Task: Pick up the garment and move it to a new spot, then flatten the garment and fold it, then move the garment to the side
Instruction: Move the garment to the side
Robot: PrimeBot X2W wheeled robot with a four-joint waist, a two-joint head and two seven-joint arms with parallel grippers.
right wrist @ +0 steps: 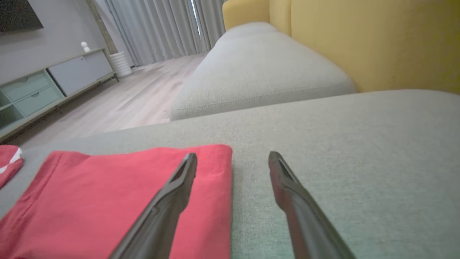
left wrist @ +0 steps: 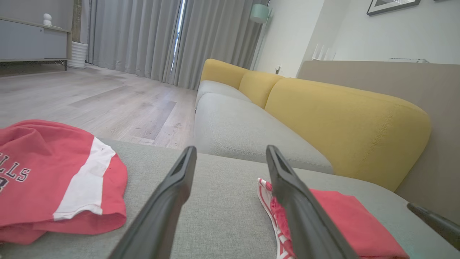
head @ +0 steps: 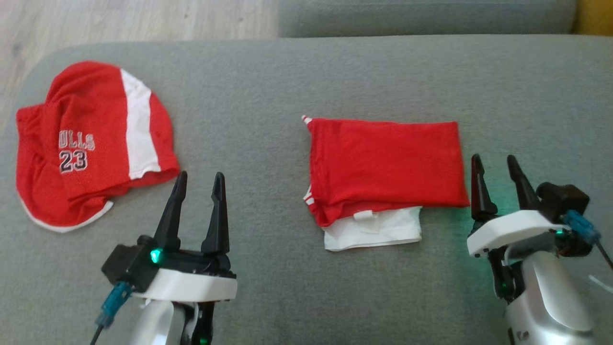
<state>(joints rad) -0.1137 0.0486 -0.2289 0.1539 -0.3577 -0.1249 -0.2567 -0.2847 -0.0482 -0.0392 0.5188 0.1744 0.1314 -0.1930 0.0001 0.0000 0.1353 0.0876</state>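
Left gripper [head: 200, 175] and right gripper [head: 493, 158] gape empty; red jersey [head: 91, 120] reads "ULLS 23".

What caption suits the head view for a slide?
Open left gripper and right gripper flank a folded red garment on a grey cushion; crumpled red jersey at left.

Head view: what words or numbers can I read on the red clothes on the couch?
"ULLS": white letters on the crumpled red and white jersey; a fold hides any letter before the U.
"23": big number just under those letters on the same jersey.
Folded red garment: no words or numbers show.
White tab at its near edge: too small to tell if anything is printed on it.
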